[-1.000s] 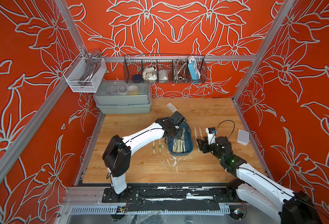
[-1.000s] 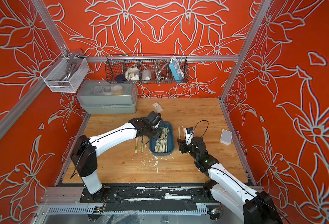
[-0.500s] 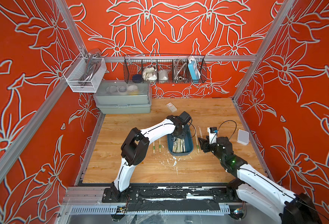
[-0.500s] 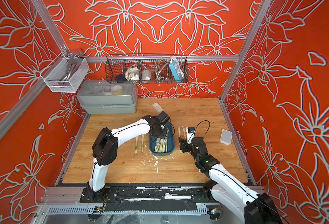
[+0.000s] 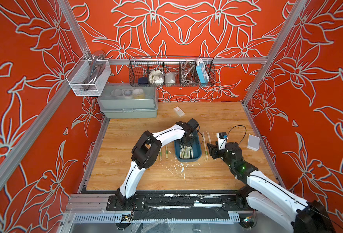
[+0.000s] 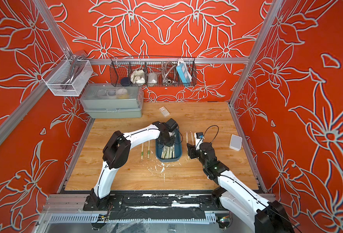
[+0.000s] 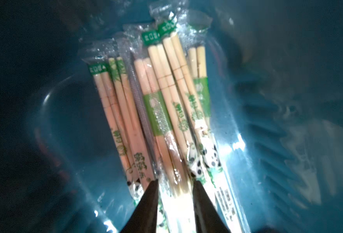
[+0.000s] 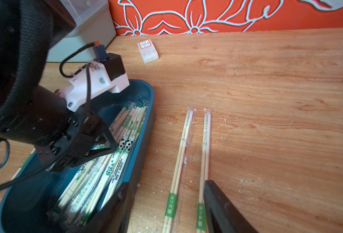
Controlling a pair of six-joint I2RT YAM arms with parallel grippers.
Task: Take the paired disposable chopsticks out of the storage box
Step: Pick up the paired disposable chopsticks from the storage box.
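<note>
On the wooden desk (image 5: 217, 177) sits a shallow teal plastic storage box (image 5: 199, 149), with sleeved pale-wood paired chopsticks (image 7: 166, 121) heaped inside. The left pincer (image 7: 175, 187), narrowed, is still part open and holds no pair yet. The right pincer (image 8: 165, 183) hangs spread and empty. This looks like the grasping step; next, a lift clear of the rim.

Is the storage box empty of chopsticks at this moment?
No, many paired disposable chopsticks lie bundled inside the storage box.

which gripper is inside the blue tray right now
The left gripper: its fingers reach down among the sleeved chopsticks in the storage box. The right gripper is outside it, open above two pairs lying on the table.
</note>
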